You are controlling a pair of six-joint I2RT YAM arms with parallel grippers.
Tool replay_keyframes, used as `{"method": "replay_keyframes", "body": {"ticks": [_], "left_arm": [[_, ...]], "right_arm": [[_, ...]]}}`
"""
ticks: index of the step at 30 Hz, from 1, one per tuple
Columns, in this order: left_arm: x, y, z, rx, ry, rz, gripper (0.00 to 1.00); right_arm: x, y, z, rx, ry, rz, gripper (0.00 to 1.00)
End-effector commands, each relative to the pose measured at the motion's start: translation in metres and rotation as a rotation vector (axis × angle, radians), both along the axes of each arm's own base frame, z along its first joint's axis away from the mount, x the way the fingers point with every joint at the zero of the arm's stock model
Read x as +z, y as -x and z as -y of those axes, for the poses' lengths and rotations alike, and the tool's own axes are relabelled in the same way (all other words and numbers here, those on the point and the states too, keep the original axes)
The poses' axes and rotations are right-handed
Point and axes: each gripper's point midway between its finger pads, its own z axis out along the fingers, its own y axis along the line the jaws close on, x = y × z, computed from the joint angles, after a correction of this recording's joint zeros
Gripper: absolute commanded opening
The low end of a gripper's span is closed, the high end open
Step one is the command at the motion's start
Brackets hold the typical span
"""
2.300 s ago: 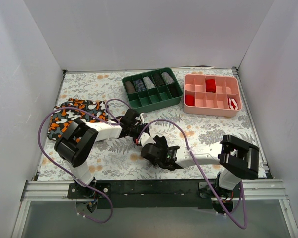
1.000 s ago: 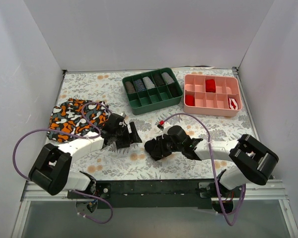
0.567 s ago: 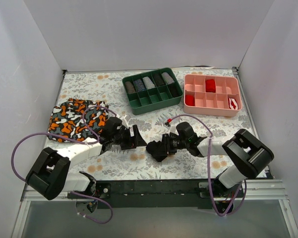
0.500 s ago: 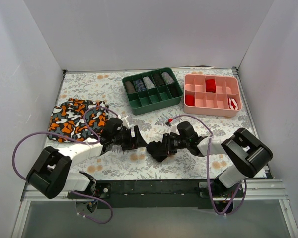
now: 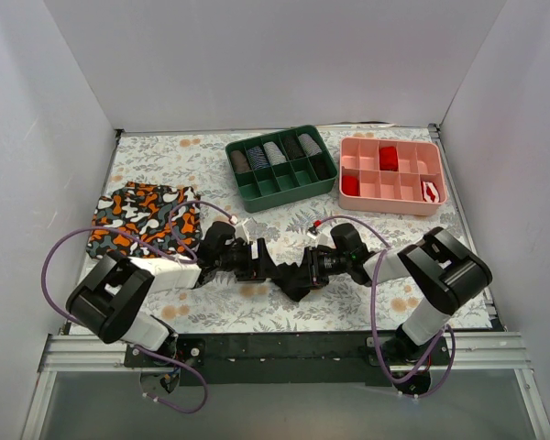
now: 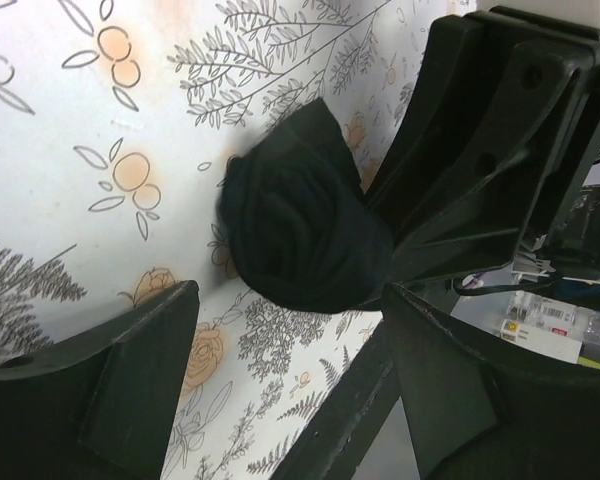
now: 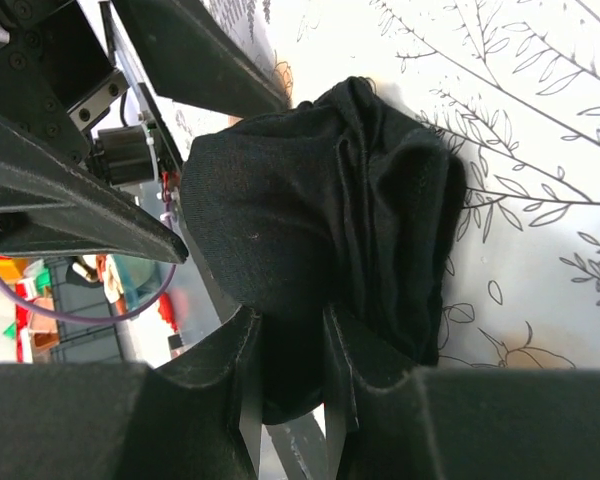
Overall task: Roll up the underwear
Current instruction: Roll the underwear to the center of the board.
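**Black roll pinched on one side, my other side wide open**

The underwear [image 5: 291, 274] lies as a tight, lumpy bundle on the flowered table [image 5: 422, 240], near the front edge and about midway across, right between my two wrists. My right jaws are clenched on it. In the right wrist view, black cloth fills the narrow gap between the two fingers and bulges out beyond their tips. My left jaws are spread wide and hold nothing. In the left wrist view, one finger stands on each side of the roll's spiral end, and neither looks to be touching it.

I judge the rolling nearly done, since the turns show at that end like a coil.

The cloth is light and soft, with no stiffness of its own. It will sag, squash under pressure and spring loose wherever nothing presses on it. It should not slip much against my pads, but a thin outer layer may peel away if I catch only that.

So the place to take hold is across the full thickness of the roll, near its middle and over the loose outer flap, not at a single fold.

The camouflage garment [image 5: 143, 214] at the left, the green tray [image 5: 281, 189] and the pink tray [image 5: 391, 200] at the far side are all well apart from this.
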Motion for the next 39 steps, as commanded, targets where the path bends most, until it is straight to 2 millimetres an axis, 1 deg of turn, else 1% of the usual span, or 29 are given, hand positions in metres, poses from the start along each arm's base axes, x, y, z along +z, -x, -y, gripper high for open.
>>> {"method": "replay_keyframes", "body": {"ticks": [1,2,3,5,9,12,16,18,20,21,22,24,25,26,27,28,29,30,31,32,33,34,36,37,38,39], "left_arm": [[-0.002,-0.005,0.008,-0.002,0.018,0.016,0.72],[-0.006,-0.006,0.009,-0.001,0.011,0.009,0.71],[-0.009,-0.007,0.009,0.003,0.003,0.002,0.68],[-0.018,-0.007,0.007,0.01,-0.02,-0.016,0.67],[-0.036,0.002,-0.001,0.023,-0.064,-0.052,0.63],[-0.043,0.004,-0.005,0.028,-0.089,-0.063,0.6],[-0.054,0.008,-0.005,0.021,-0.132,-0.081,0.51],[-0.059,0.011,-0.005,0.01,-0.152,-0.089,0.44],[-0.065,0.014,-0.005,0.009,-0.174,-0.101,0.38],[-0.065,0.015,-0.004,0.003,-0.177,-0.101,0.36],[-0.066,0.016,-0.005,0.006,-0.183,-0.107,0.35],[-0.066,0.014,-0.004,0.015,-0.2,-0.106,0.34],[-0.066,0.014,-0.005,0.017,-0.206,-0.106,0.34],[-0.065,0.013,-0.004,0.02,-0.213,-0.109,0.34],[-0.065,0.013,-0.004,0.022,-0.217,-0.111,0.33],[-0.064,0.011,-0.004,0.022,-0.22,-0.109,0.32],[-0.064,0.012,-0.005,0.022,-0.23,-0.115,0.32],[-0.062,0.009,-0.003,0.022,-0.23,-0.111,0.31],[-0.062,0.008,-0.003,0.025,-0.237,-0.11,0.31],[-0.063,0.009,-0.004,0.02,-0.25,-0.118,0.31],[-0.06,0.006,-0.001,0.017,-0.248,-0.113,0.31],[-0.06,0.006,-0.001,0.016,-0.253,-0.115,0.31],[-0.061,0.007,-0.002,0.009,-0.277,-0.131,0.31],[-0.058,0.003,0.002,0.006,-0.274,-0.128,0.31],[-0.061,0.008,-0.002,0.004,-0.3,-0.16,0.3],[-0.064,0.009,-0.002,0.001,-0.315,-0.175,0.3]], "right_arm": [[-0.059,0.045,0.039,-0.011,0.24,-0.219,0.22],[-0.059,0.045,0.039,-0.013,0.238,-0.219,0.22],[-0.059,0.045,0.039,-0.012,0.236,-0.218,0.22],[-0.058,0.045,0.039,-0.012,0.232,-0.217,0.23],[-0.059,0.044,0.04,-0.006,0.246,-0.202,0.24],[-0.056,0.042,0.038,0.002,0.234,-0.189,0.26],[-0.049,0.041,0.036,0.012,0.212,-0.168,0.32],[-0.044,0.038,0.033,0.021,0.196,-0.141,0.35],[-0.036,0.034,0.031,0.025,0.176,-0.101,0.41],[-0.032,0.032,0.03,0.025,0.17,-0.085,0.44],[-0.025,0.027,0.029,0.016,0.161,-0.047,0.49],[-0.02,0.023,0.03,0.02,0.181,-0.004,0.53],[-0.015,0.017,0.032,0.006,0.193,0.043,0.55],[-0.014,0.018,0.036,0.008,0.223,0.044,0.56],[-0.01,0.014,0.037,0.022,0.239,0.092,0.57],[-0.003,0.005,0.04,-0.003,0.264,0.155,0.61],[0.001,0.003,0.042,-0.005,0.285,0.19,0.64],[-0.001,0.009,0.05,0.009,0.334,0.187,0.65],[0.008,-0.002,0.053,-0.018,0.361,0.262,0.66],[0.01,-0.003,0.057,-0.024,0.389,0.284,0.67],[0.011,0.001,0.062,-0.022,0.43,0.294,0.67],[0.021,-0.009,0.067,-0.062,0.457,0.372,0.68],[0.03,-0.015,0.072,-0.101,0.497,0.449,0.69],[0.041,-0.017,0.072,-0.113,0.478,0.495,0.72],[0.048,-0.018,0.07,-0.117,0.468,0.526,0.83],[0.052,-0.017,0.068,-0.113,0.468,0.56,0.84]]}}
